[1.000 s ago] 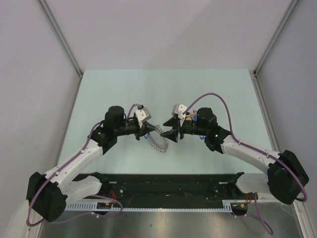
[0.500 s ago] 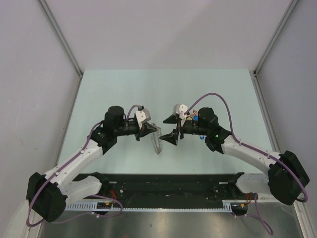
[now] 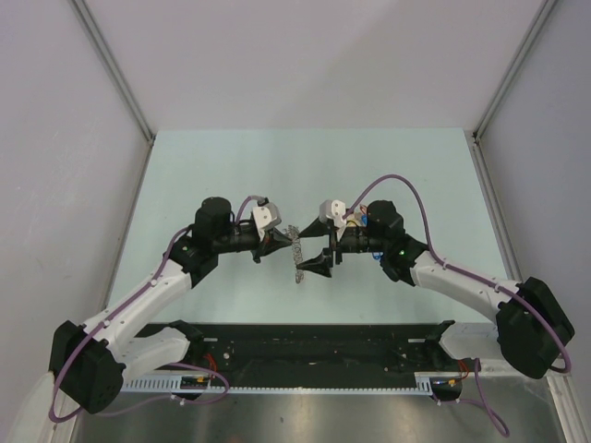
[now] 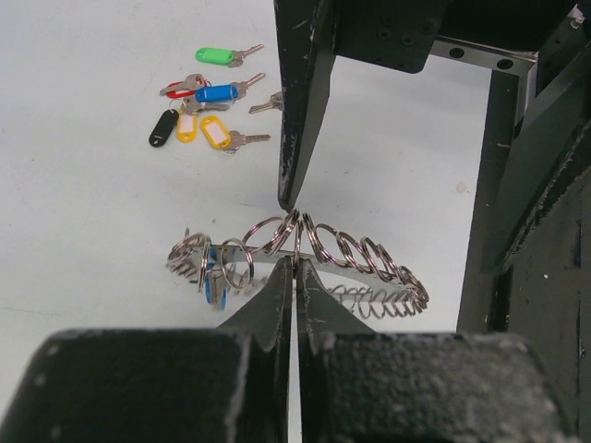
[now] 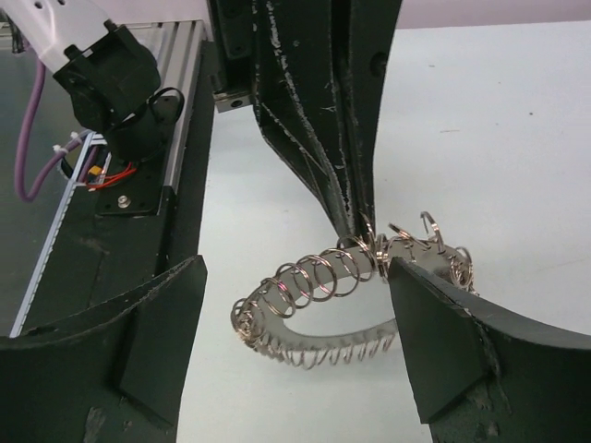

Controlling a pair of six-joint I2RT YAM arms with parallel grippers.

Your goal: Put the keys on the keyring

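Two arms meet over the middle of the table (image 3: 231, 166). On the left, my left gripper (image 3: 282, 242) has its jaws pressed together on one loop of the keyring (image 3: 295, 254), pinching it at the near rim and holding it up off the surface. From the left wrist, the ring (image 4: 305, 249) hangs just past the fingertips, its coils fanned out to either side.

To the right, my right gripper (image 3: 314, 245) faces it with jaws wide apart. One finger sits on each side of the ring and nothing is held. Its own camera shows the ring (image 5: 323, 277) lying between the two fingers.

Farther right, the keys (image 4: 203, 111) lie loose in a small cluster on the table, well apart from the ring. I can see green, blue, red, black and yellow heads.

One blue tag (image 4: 214, 281) hangs among the coils at the ring's end, so I judge one key is already threaded. Most of the job remains. The right gripper is empty, so the next key has yet to be picked up and worked onto a loop.
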